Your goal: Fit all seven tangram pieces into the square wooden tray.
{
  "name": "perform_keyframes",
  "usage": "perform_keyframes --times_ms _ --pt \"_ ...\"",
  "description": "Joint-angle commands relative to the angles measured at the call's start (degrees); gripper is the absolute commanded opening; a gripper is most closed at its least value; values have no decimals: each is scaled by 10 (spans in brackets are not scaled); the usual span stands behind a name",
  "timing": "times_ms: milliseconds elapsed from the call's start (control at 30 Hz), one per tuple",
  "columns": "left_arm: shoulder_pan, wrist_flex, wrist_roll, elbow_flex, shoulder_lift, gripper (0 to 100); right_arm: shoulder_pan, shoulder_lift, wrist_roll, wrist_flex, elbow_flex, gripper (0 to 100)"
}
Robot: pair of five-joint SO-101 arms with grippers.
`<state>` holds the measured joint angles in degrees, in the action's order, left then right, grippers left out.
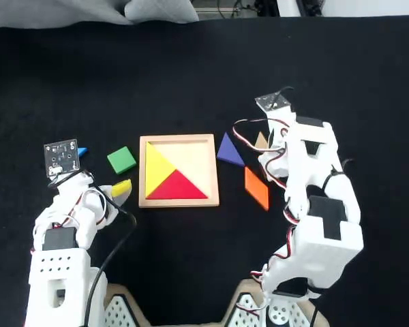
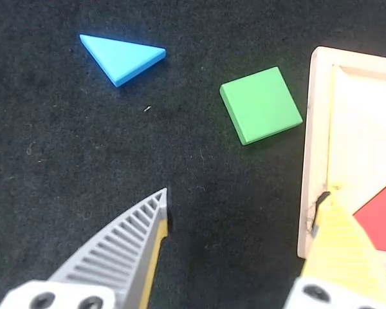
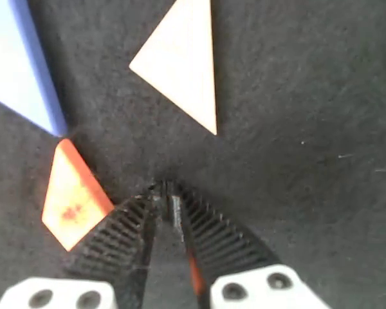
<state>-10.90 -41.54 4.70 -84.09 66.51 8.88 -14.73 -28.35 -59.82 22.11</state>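
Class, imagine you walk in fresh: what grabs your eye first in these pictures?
The square wooden tray mid-table, holding a yellow triangle and a red triangle. Bright loose pieces flank it on the black cloth: a green square on one side, a purple triangle and orange piece on the other.

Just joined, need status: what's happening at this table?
Two arms sit at the wooden tray. It holds a yellow triangle and a red triangle. The green square and blue triangle lie loose near the left gripper, open and empty. The purple triangle, orange parallelogram and pale triangle lie near the right gripper, shut on nothing.
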Motion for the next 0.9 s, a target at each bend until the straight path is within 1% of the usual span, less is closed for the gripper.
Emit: perform_keyframes --times_ms 0,100,200,233,267,367,400,433,467,567,633,767,800,867 --pt "6 11 -4 3 6 353 4 4 -5 -8 -19 11" --pt "6 11 -4 3 6 353 8 36 -4 -33 -32 11" --pt "6 11 -4 3 6 353 -2 123 -13 -85 -32 11" --pt "6 11 -4 3 6 353 -13 157 -37 -99 -24 11" --pt "6 11 -4 3 6 353 -27 191 -77 -109 -7 11" --pt "6 11 -4 3 6 353 -73 288 -248 -111 84 12" --pt "6 11 -4 3 6 353 -79 316 -278 -92 118 16" --pt "6 11 -4 3 6 353 -82 340 -277 -67 147 21" --pt "6 11 -4 3 6 353 -82 360 -260 -47 169 44" --pt "6 11 -4 3 6 353 -76 388 -207 -37 199 181" --pt "6 11 -4 3 6 353 -81 387 -190 -36 211 227" --pt "6 11 -4 3 6 353 -139 371 -251 -34 261 181" --pt "6 11 -4 3 6 353 -149 365 -251 -26 264 177" --pt "6 11 -4 3 6 353 -148 351 -234 -11 262 185"
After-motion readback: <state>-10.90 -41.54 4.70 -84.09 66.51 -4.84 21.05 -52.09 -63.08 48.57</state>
